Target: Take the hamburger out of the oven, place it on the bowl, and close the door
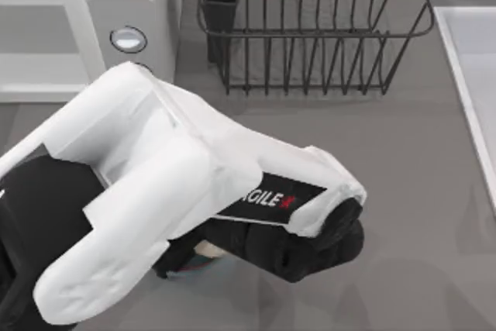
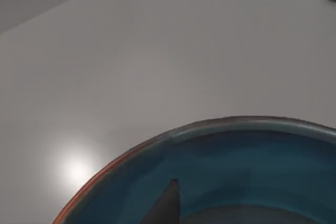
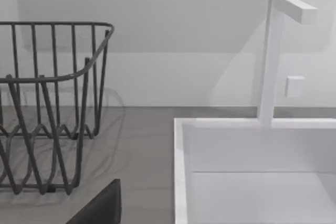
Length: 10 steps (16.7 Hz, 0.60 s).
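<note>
The white oven [image 1: 132, 5] stands at the back left, with a silver-ringed knob [image 1: 128, 39] on its front panel and a grey cavity [image 1: 31, 30] beside it. The door is hidden or out of view. My left arm [image 1: 170, 184] lies across the table's middle-left and covers its own gripper. Under the wrist peeks a cream sliver of the hamburger [image 1: 208, 249], next to a teal edge of the bowl [image 1: 194, 267]. In the left wrist view the blue bowl [image 2: 247, 166] with its orange rim sits close below my left gripper [image 2: 167, 205]. A dark tip of my right gripper [image 3: 102, 208] shows near the sink.
A dark wire dish rack [image 1: 310, 29] stands at the back centre. A white sink [image 1: 473, 75] with a tall faucet [image 3: 270, 56] runs along the right edge. Bare grey table [image 1: 403, 215] stretches to the arm's right.
</note>
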{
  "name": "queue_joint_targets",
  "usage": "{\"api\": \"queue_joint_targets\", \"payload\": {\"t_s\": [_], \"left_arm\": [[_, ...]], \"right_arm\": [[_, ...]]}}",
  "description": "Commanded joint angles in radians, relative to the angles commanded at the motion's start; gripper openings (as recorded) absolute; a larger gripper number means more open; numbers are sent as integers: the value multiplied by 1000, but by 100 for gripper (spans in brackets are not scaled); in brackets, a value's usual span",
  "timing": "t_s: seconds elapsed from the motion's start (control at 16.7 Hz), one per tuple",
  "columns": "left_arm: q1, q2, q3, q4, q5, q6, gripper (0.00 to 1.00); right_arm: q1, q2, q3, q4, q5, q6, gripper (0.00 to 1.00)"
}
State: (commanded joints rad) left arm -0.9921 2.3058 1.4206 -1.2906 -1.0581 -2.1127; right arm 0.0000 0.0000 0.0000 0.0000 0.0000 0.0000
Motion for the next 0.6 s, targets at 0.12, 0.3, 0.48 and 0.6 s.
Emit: {"api": "queue_joint_targets", "payload": {"t_s": [0.12, 0.3, 0.48, 0.6], "left_arm": [[15, -7, -18, 43, -12, 27, 0], [37, -14, -48, 105, -24, 66, 0], [51, -5, -76, 149, -22, 95, 0], [54, 8, -89, 160, -17, 103, 0]], "right_arm": [[0, 0, 0, 0, 0, 0, 100], [0, 0, 0, 0, 0, 0, 100], [0, 0, 0, 0, 0, 0, 100], [0, 0, 0, 0, 0, 0, 100]]}}
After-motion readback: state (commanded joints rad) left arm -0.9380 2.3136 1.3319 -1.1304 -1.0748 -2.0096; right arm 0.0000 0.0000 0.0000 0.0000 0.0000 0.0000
